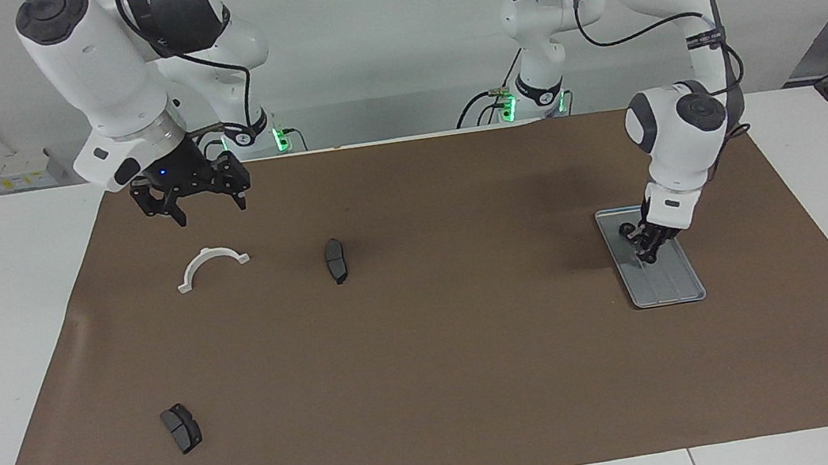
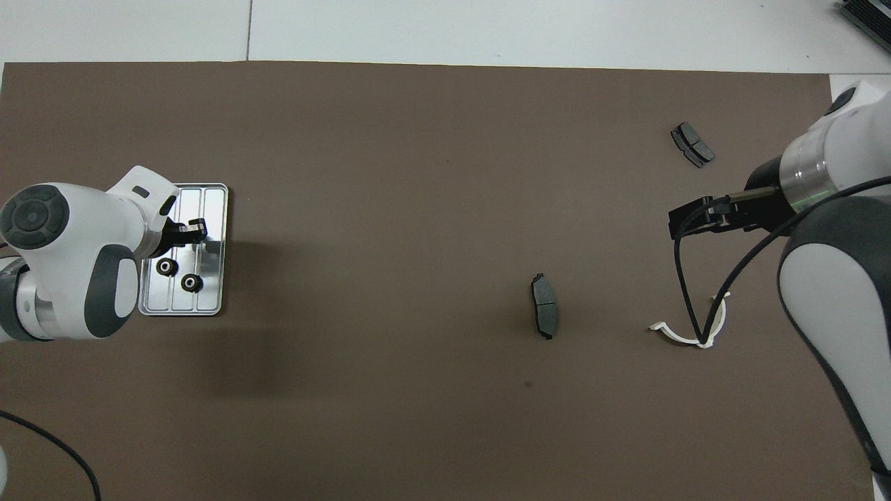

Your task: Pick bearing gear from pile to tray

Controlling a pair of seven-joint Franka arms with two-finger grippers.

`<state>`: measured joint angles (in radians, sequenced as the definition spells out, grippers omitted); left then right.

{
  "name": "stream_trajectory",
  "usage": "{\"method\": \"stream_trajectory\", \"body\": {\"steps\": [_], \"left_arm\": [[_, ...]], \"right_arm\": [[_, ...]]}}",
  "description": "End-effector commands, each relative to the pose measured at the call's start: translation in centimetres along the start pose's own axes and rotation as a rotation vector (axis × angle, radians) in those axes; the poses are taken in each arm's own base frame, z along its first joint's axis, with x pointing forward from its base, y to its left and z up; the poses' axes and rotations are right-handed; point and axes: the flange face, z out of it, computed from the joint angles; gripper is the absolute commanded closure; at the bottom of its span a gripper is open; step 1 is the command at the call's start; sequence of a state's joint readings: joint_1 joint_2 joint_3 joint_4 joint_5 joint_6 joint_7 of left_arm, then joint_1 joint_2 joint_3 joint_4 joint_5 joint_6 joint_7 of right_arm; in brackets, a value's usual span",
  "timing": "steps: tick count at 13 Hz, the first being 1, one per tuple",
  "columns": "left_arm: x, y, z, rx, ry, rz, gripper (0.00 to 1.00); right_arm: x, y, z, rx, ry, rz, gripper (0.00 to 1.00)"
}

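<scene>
Black bearing gears [image 2: 179, 275] on tray [image 2: 212, 202], beside left jaws [image 2: 197, 229] — clenched on a small black part, right jaws [image 1: 206, 204] released.

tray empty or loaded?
Loaded: two black rings lie in the tray, at its end nearer the robots.
</scene>
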<state>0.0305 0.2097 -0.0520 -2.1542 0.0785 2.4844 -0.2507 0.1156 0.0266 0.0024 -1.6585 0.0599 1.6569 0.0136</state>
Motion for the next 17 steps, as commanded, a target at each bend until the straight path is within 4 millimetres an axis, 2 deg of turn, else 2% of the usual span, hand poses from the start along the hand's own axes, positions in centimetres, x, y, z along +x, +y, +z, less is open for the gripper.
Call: {"method": "stream_trajectory", "body": {"steps": [1,3,5,7,9,11,15,17], "left_arm": [[-0.1,0.3,-0.1,-0.013,0.018,0.025,0.0],[0.5,0.6,-1.6,-0.014,0.032,0.028,0.0],[1.3,0.6,-5.9,0.002,0.012,0.134,0.0],[0.8,0.9,-9.2,0.015,-0.053,0.279,0.0],[-1.0,3.8,-10.7,0.021,-0.105,0.339,0.0],[-2.0,5.0,-12.9,0.024,-0.115,0.341,0.0],[-0.1,4.4,-21.4,-0.021,-0.154,0.278,0.0],[0.2,3.7,-24.9,-0.053,-0.176,0.254,0.0]], "right_arm": [[-1.5,-0.1,0.6,0.011,0.014,-0.014,0.0],[-1.3,0.1,0.4,0.01,0.031,-0.012,0.0],[-1.2,1.6,0.4,0.009,0.036,0.015,0.0],[-0.9,3.1,0.6,0.011,0.035,0.04,0.0],[-0.7,3.6,0.4,0.015,0.049,0.048,0.0],[-0.6,3.6,0.4,0.015,0.049,0.047,0.0],[-0.6,3.7,0.3,0.013,0.052,0.057,0.0],[-0.8,3.2,-0.2,-0.003,0.05,0.044,0.0]]}}
